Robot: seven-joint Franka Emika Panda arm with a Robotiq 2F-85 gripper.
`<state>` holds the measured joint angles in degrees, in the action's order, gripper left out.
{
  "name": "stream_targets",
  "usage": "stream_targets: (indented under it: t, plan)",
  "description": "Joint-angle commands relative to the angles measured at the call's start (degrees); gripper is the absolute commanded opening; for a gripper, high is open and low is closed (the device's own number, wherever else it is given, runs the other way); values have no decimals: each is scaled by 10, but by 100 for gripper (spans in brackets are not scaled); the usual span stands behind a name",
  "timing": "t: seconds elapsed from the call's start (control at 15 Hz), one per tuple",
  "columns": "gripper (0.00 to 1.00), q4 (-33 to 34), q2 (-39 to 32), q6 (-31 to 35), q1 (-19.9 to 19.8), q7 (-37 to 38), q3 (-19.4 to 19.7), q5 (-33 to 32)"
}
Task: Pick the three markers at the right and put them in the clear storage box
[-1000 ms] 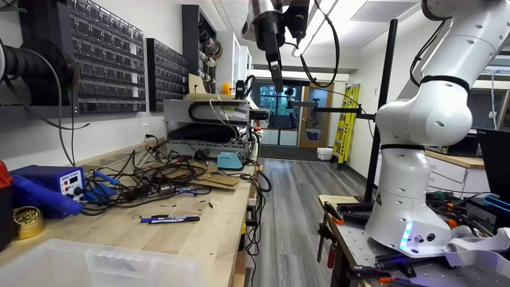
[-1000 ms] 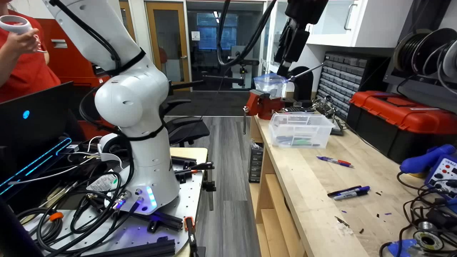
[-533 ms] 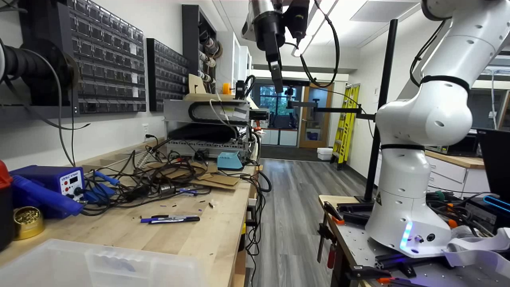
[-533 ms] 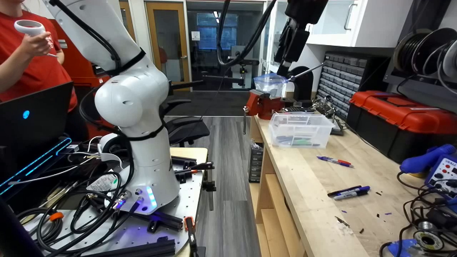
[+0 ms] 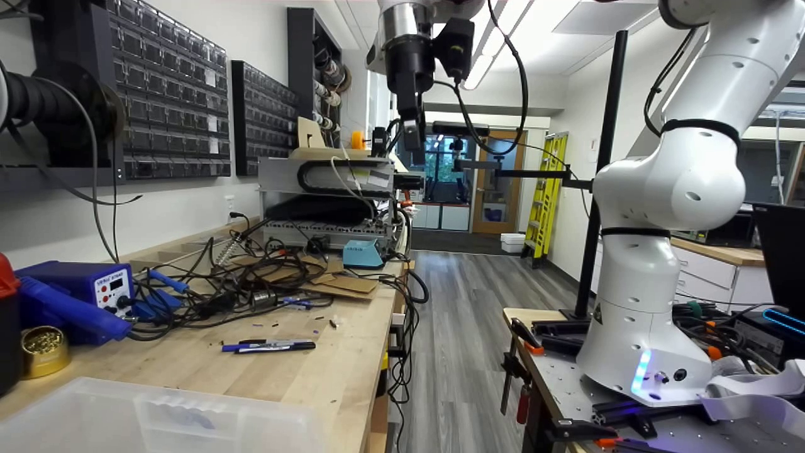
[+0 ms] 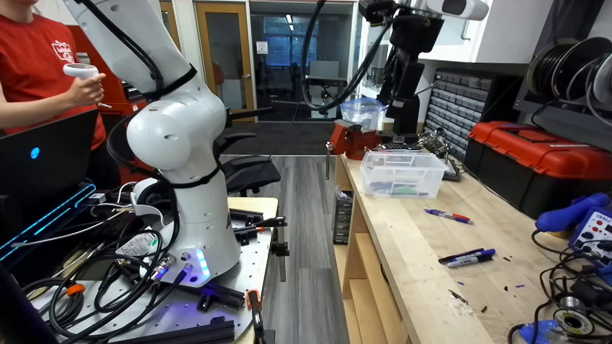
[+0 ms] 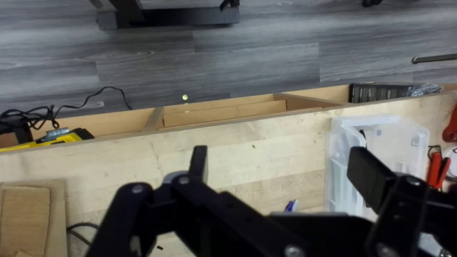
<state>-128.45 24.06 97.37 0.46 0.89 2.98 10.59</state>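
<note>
The clear storage box [image 6: 404,177] stands on the wooden bench in both exterior views [image 5: 207,418], with several pens or markers inside, one green. A blue-capped white marker [image 6: 471,258] and a black marker [image 6: 459,256] lie side by side on the bench; they also show close together in an exterior view [image 5: 270,346]. A blue and red pen [image 6: 448,216] lies nearer the box. My gripper [image 7: 280,159] is open and empty, high above the bench. In the wrist view the box [image 7: 344,123] is partly behind the right finger, and a blue-and-white pen end [image 7: 291,206] shows above the gripper body.
Tangled cables [image 5: 251,283], a blue soldering station [image 5: 94,289] and cardboard [image 5: 343,284] lie on the bench. A red vise [image 6: 354,140] and a red-lidded toolbox [image 6: 540,162] stand near the box. A person [image 6: 43,95] holds a controller beside the robot.
In the last half second my gripper has moved sideways and lower, and stands more upright. The person's hand with the controller has moved right. The markers and box have not moved.
</note>
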Motion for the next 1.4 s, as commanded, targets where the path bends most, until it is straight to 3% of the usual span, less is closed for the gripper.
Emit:
stream_targets:
  t: [0.0,0.4,0.47,1.33]
  plan:
    - [100,-24,-43,101,2,1,-26,-4]
    - [100,-23,-139,231,9,10,-56,-39]
    - [100,-26,-122,207,9,0,-50,-23]
    - [100,-17,-150,234,8,4,-51,-26]
